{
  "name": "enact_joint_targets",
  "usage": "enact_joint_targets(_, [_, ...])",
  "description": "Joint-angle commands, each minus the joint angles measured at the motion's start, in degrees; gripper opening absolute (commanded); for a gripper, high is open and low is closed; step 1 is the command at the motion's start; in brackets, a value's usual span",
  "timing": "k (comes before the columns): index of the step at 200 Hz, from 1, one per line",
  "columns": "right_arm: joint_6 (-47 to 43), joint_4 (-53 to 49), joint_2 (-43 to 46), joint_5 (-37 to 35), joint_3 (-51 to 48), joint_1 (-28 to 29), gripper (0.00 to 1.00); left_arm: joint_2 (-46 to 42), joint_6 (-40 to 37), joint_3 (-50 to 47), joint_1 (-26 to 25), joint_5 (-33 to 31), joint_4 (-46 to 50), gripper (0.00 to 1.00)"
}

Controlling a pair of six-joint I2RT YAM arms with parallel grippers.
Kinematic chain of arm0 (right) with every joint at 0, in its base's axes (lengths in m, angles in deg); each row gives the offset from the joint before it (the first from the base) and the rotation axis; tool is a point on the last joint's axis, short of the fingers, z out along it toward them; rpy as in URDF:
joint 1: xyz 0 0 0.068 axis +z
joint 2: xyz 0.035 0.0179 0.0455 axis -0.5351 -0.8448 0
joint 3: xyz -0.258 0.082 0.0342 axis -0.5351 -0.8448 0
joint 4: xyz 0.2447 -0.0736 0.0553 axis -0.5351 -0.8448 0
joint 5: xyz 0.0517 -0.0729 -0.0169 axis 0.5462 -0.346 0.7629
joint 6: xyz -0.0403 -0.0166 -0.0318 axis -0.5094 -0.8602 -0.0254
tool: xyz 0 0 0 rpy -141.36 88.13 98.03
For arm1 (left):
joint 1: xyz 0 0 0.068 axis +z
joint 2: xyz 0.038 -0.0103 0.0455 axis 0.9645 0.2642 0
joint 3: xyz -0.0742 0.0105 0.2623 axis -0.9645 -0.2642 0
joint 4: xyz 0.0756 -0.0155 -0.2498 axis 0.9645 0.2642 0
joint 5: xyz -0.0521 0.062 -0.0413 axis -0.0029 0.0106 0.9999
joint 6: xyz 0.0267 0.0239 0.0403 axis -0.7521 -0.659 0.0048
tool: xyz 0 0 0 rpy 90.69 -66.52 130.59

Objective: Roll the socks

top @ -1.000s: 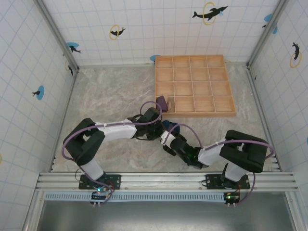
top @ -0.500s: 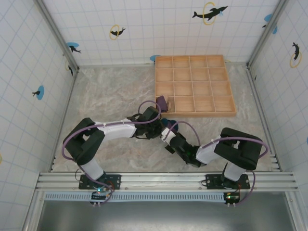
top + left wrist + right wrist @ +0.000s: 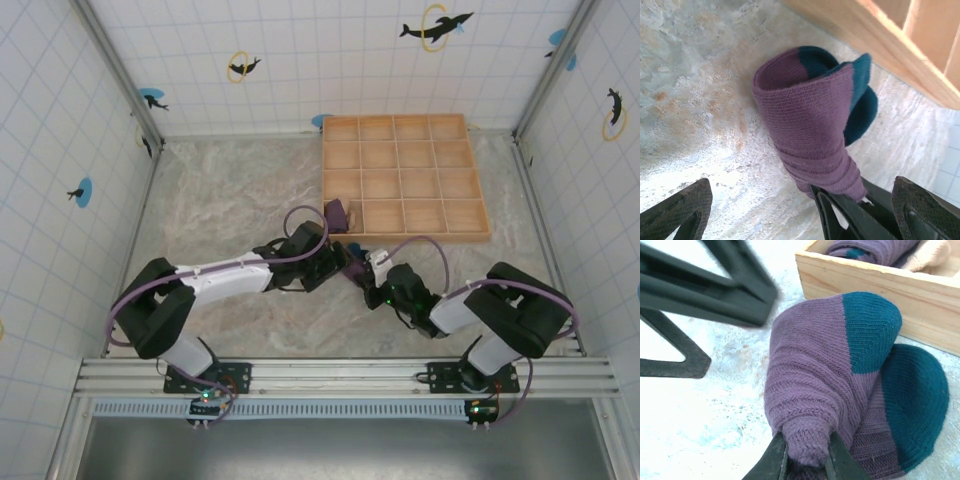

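Note:
A rolled purple sock (image 3: 807, 117) with teal toes lies on the marbled table just in front of the wooden tray (image 3: 865, 287). My right gripper (image 3: 805, 460) is shut on the sock's narrow purple end (image 3: 807, 440), one finger on each side. My left gripper (image 3: 805, 200) stands wide open around the same sock without touching it, its fingers (image 3: 682, 210) far apart. From above, both grippers meet at the sock (image 3: 349, 256), the left gripper (image 3: 335, 262) from the left and the right gripper (image 3: 358, 268) from the right.
The gridded wooden tray (image 3: 478, 236) sits at the back right, its near rail close behind the sock. Its near-left cell holds another purple sock (image 3: 338, 212); a cream one (image 3: 935, 255) lies beside it. Tiled walls enclose the table.
My left gripper has opened and let go of the sock. My right gripper has shut on the sock's end, and the right wrist has turned.

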Motion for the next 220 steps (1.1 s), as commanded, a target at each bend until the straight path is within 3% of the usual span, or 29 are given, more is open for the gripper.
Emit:
enact_joint_targets(1, [8.71,-2.15,-0.45,9.79,-3.46,-3.99,0.00,-1.97,-1.60,-2.66,-0.18,-0.56,-6.51,0.94])
enact_joint_targets(56, [23.08,0.60,-5.58,25.75,-3.40,-14.15,0.00,1.03,-4.43,-3.73,-0.21,5.27,-11.79,0.81])
enact_joint_targets(90, [31.20,1.43,-7.69,29.41,-3.50,-17.17,0.00,3.02,-5.34,-3.95,-0.21,5.86,-13.04,0.74])
enact_joint_targets(170, [49.07,-6.32,-6.72,28.73,-4.03,-21.59,0.00,9.08,-6.58,-2.30,-0.21,6.41,-15.83,0.63])
enact_joint_targets(186, [50.63,-7.82,-6.72,28.83,-3.81,-22.22,0.00,9.92,-6.97,-1.73,-0.18,5.82,-17.53,0.57])
enact_joint_targets(220, [51.32,-11.95,-6.87,28.79,-1.78,-22.35,0.00,11.95,-8.37,-0.88,-0.21,5.02,-21.35,0.56])
